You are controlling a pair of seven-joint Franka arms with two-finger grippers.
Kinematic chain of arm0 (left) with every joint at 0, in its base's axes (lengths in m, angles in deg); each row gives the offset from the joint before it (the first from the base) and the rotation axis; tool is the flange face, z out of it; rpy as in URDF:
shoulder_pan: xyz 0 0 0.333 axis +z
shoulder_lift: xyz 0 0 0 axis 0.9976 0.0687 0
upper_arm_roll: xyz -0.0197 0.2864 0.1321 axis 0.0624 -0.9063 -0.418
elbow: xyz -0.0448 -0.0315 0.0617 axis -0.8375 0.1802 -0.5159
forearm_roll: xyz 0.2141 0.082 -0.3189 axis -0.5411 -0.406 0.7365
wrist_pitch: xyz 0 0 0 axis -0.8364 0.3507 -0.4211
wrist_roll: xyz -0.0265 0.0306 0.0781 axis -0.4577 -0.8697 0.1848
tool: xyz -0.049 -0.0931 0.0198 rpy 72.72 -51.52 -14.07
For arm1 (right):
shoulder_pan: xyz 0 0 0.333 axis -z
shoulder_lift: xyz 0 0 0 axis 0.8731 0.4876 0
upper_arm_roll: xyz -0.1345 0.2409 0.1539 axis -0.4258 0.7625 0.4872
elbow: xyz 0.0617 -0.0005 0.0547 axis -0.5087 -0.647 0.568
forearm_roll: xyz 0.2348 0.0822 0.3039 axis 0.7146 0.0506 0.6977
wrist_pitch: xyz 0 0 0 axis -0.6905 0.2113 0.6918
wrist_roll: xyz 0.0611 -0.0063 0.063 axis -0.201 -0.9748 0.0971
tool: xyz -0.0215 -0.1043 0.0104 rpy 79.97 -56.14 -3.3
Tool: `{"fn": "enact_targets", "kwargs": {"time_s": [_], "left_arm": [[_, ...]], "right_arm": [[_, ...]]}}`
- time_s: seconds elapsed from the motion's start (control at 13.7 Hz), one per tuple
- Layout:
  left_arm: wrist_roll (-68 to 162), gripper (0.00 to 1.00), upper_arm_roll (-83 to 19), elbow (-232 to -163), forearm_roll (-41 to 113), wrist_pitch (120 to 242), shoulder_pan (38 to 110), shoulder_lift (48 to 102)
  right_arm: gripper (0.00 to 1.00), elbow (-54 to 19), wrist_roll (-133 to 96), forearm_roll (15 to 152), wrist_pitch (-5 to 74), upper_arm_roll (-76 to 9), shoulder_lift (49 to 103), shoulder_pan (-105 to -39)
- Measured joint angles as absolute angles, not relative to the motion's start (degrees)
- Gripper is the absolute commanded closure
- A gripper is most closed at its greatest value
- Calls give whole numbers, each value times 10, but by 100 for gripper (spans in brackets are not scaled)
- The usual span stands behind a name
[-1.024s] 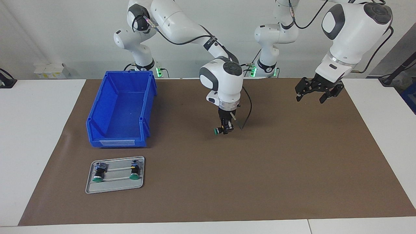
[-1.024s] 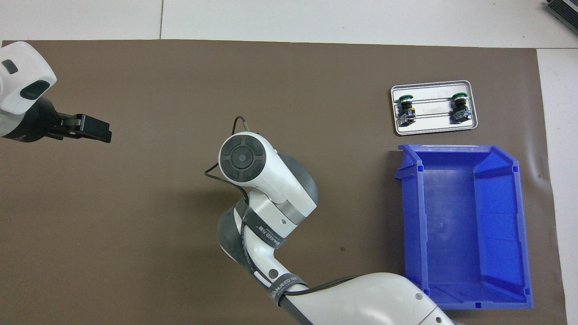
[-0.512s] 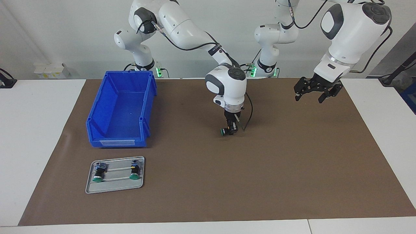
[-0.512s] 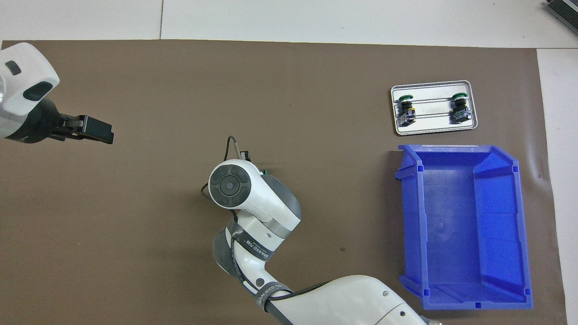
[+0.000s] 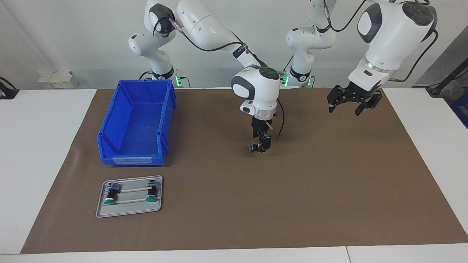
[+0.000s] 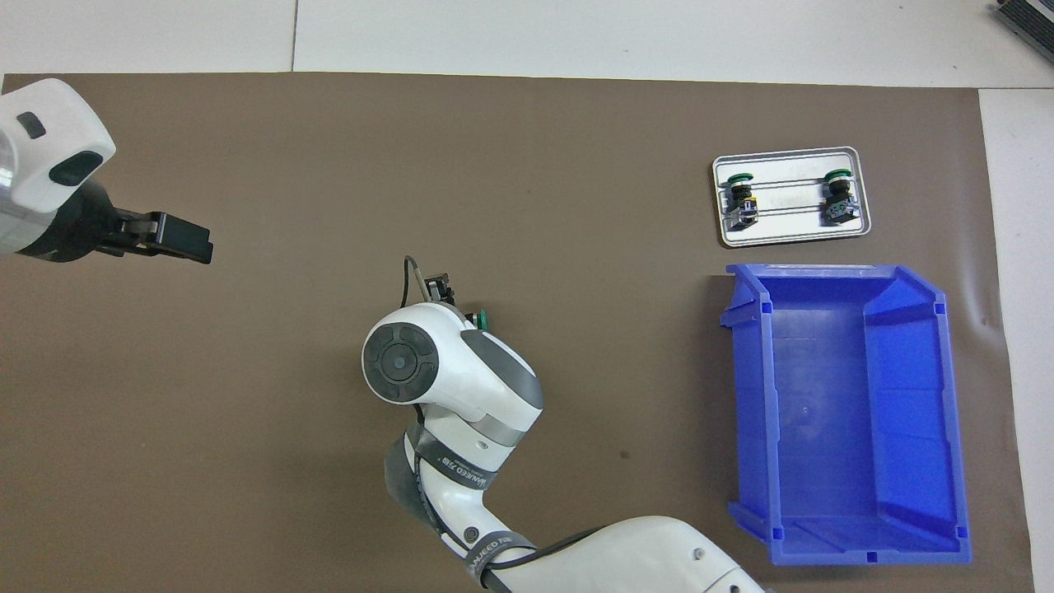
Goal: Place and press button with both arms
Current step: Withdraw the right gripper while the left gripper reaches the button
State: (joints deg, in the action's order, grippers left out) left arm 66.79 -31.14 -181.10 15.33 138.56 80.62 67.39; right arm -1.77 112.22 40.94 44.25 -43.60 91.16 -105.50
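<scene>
Reaching down over the middle of the desk, the right arm points its gripper straight down at the button, which lies on its side on the brown mat; whether the fingers grip it I cannot tell. The left gripper hangs spread open and empty over its own end, waiting.

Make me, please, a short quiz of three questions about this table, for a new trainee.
1. How many push buttons lie on the metal tray?
2. True or false: the blue bin holds a push button.
3. The left gripper hangs open over: A) the brown mat; B) the tray; C) the bin.

Key: 1. two; 2. false, it is empty; 3. A.
</scene>
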Motion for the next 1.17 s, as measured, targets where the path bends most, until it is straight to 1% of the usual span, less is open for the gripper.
{"fn": "enact_targets", "kwargs": {"time_s": [0.22, 0.37, 0.66, 0.95, 1.17], "left_arm": [[728, 0, -310, -1814, 153, 1399, 768, 674], [774, 0, -309, -1837, 154, 1438, 733, 675], [874, 0, -306, -1914, 154, 1538, 653, 698], [985, 0, -306, -1957, 154, 1645, 603, 724], [1019, 0, -306, -1972, 154, 1670, 571, 745]], "right_arm": [[0, -22, 958, 410, 378, -437, 836, -991], [0, -28, 827, 410, 343, -437, 798, -941], [0, -35, 539, 441, 319, -438, 762, -828], [0, -36, 267, 485, 272, -440, 724, -699], [0, -36, 144, 488, 235, -440, 691, -649]]}}
